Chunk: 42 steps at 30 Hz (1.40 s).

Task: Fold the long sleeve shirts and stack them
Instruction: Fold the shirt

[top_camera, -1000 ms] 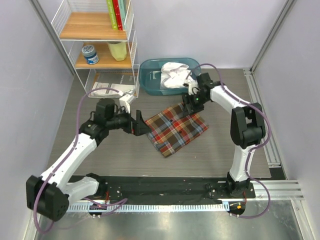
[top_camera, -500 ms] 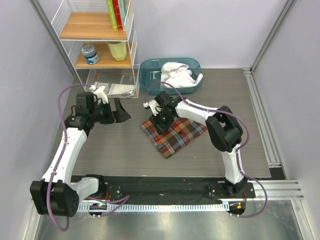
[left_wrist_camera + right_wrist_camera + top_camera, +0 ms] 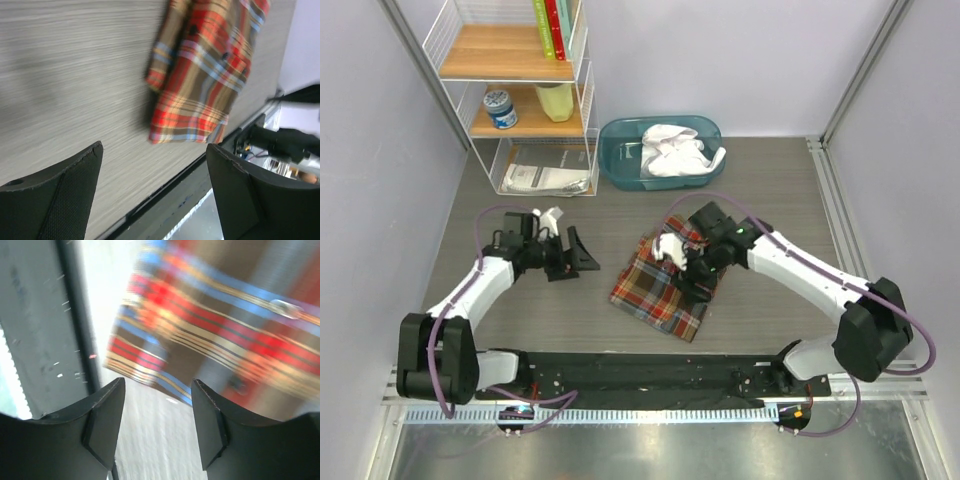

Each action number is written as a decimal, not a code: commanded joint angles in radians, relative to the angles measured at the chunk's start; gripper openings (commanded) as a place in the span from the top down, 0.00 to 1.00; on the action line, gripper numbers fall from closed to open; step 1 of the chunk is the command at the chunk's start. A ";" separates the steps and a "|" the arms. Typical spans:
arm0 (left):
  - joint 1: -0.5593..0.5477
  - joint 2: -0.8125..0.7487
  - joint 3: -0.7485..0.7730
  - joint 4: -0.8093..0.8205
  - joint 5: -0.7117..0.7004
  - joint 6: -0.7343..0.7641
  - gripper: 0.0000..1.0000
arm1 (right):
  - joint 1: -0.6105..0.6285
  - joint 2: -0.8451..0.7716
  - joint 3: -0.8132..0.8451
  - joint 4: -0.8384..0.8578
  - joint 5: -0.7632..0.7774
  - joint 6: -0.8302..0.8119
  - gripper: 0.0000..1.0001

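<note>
A folded plaid long sleeve shirt (image 3: 655, 290) lies on the grey table, in front of the middle of the near rail. My right gripper (image 3: 697, 279) hovers over its right part, open, with nothing between the fingers. In the right wrist view the plaid shirt (image 3: 225, 325) is blurred just beyond the right gripper (image 3: 157, 425), with bare table under it. My left gripper (image 3: 584, 257) stands open a little left of the shirt. The left wrist view shows the plaid shirt (image 3: 205, 70) well ahead of the empty left gripper (image 3: 155, 192). A white long sleeve shirt (image 3: 675, 150) lies crumpled in the bin.
The teal bin (image 3: 620, 160) stands at the back centre. A wire shelf (image 3: 520, 100) with books, a jar and a cup is at the back left, with papers (image 3: 535, 178) on its lowest level. The black base rail (image 3: 650, 370) runs along the near edge.
My right gripper swept from the shirt's far edge round its left corner to over its right part. The plaid shirt now lies narrower and nearer the rail. The left arm drew back leftward and lower.
</note>
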 commanded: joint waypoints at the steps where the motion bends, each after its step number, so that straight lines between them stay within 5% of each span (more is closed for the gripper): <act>1: -0.126 0.054 -0.021 0.313 0.014 -0.120 0.16 | -0.104 0.017 0.084 0.049 -0.034 0.068 0.38; 9: -0.071 0.196 0.034 0.448 0.017 -0.217 0.18 | -0.113 0.336 0.317 0.334 0.016 0.548 0.46; 17: 0.058 0.116 -0.015 0.371 0.017 -0.192 0.16 | -0.053 0.623 0.421 0.238 -0.051 0.408 0.47; 27: 0.030 0.052 -0.217 0.452 0.099 -0.317 0.16 | 0.103 0.444 0.293 -0.035 -0.172 -0.034 0.46; 34: -0.123 0.010 -0.323 0.522 0.027 -0.442 0.18 | 0.042 0.341 0.351 0.026 -0.122 0.179 0.39; 42: -0.241 -0.024 -0.345 0.505 -0.067 -0.538 0.19 | 0.048 0.362 0.153 0.259 -0.120 0.321 0.39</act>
